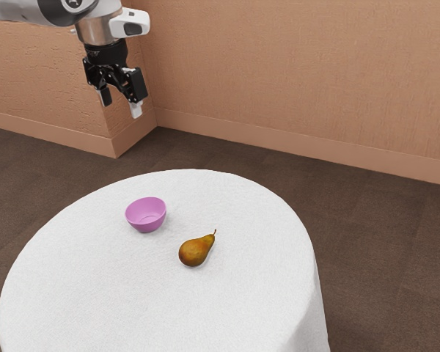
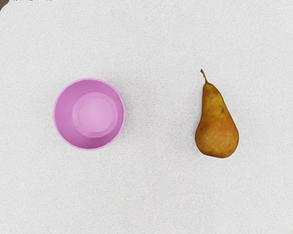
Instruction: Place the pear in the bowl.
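Note:
High above the table, at the exterior view's upper left, my gripper (image 1: 121, 105) hangs with its fingers spread apart and nothing between them. A pink bowl (image 1: 146, 213) stands upright on the white cloth, with nothing in it. The brown-yellow pear (image 1: 196, 251) lies on its side a short way from the bowl, the two not touching. From above, in the wrist view, the round bowl (image 2: 90, 114) and the pear (image 2: 217, 123) lie side by side with a strip of cloth between them.
A round table (image 1: 95, 293) covered by a white cloth carries both things. Behind it are a dark floor (image 1: 367, 242) and tan walls (image 1: 301, 66) with a skirting board.

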